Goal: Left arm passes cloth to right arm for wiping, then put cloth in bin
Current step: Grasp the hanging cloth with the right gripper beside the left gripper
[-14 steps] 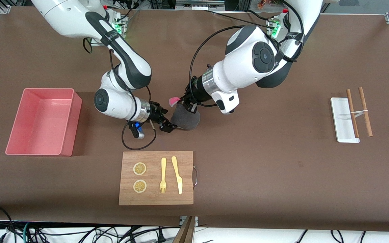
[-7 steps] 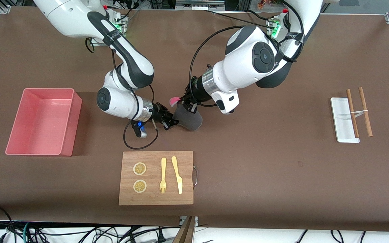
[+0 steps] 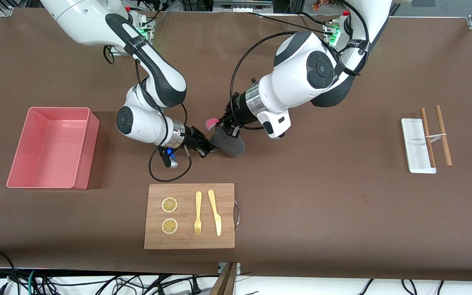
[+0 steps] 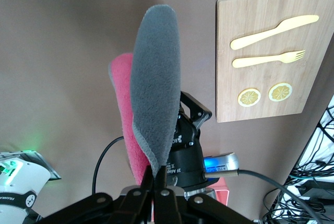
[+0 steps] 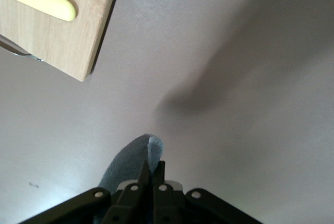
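Observation:
The dark grey cloth (image 3: 230,144) with its pink reverse (image 3: 211,121) hangs in the air over the middle of the table, between the two grippers. My left gripper (image 3: 227,128) is shut on the cloth's top edge; in the left wrist view the cloth (image 4: 156,88) hangs from the shut left gripper (image 4: 156,174). My right gripper (image 3: 209,148) is shut on the cloth's lower edge; its wrist view shows the right gripper (image 5: 153,169) pinching the cloth's grey hem (image 5: 143,153). The salmon-pink bin (image 3: 91,143) stands empty toward the right arm's end of the table.
A wooden cutting board (image 3: 187,192) with a fork, a knife and two lemon slices lies nearer to the front camera than the cloth. A white tray (image 3: 414,143) with two wooden sticks (image 3: 443,135) lies toward the left arm's end.
My right gripper has moved in to the hanging cloth and shut on its lower edge. My left gripper has held the cloth still.

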Robot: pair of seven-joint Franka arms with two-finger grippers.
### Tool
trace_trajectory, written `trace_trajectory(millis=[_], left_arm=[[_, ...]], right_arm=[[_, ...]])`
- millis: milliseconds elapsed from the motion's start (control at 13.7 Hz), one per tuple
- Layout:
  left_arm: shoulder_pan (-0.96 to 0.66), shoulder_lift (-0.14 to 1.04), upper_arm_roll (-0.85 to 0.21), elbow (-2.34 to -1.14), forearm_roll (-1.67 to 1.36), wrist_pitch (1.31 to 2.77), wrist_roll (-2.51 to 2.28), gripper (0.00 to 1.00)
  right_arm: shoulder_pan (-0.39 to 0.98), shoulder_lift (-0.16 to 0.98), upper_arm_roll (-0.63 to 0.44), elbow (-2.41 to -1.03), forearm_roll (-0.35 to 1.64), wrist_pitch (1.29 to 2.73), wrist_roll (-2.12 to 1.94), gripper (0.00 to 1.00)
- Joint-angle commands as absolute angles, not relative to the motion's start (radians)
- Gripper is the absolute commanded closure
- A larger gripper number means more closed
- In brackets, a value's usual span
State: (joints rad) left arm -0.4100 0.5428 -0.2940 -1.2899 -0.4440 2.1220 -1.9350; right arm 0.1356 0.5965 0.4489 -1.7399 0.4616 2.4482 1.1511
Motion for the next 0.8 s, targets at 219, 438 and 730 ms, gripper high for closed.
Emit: trace_trajectory(millis=[219, 438, 730], left_arm=[[-0.364, 0.538, -0.293, -1.262, -0.437, 2.051, -1.911, 0.0], [-0.299, 0.511, -0.29, -1.223, -0.437, 1.897, -1.743, 0.0], [-0.22, 0.496, -0.29, -1.195, -0.396, 1.712, -1.479, 0.0]], right_arm=[[0.126, 0.557, 0.457, -1.732, 0.466, 2.37, 1.143, 1.0], [0.126, 0.531, 0.462, -1.732, 0.463, 2.237, 1.15, 1.0], [0.132, 0.54, 0.472, -1.744, 0.437, 2.136, 1.151, 1.0]])
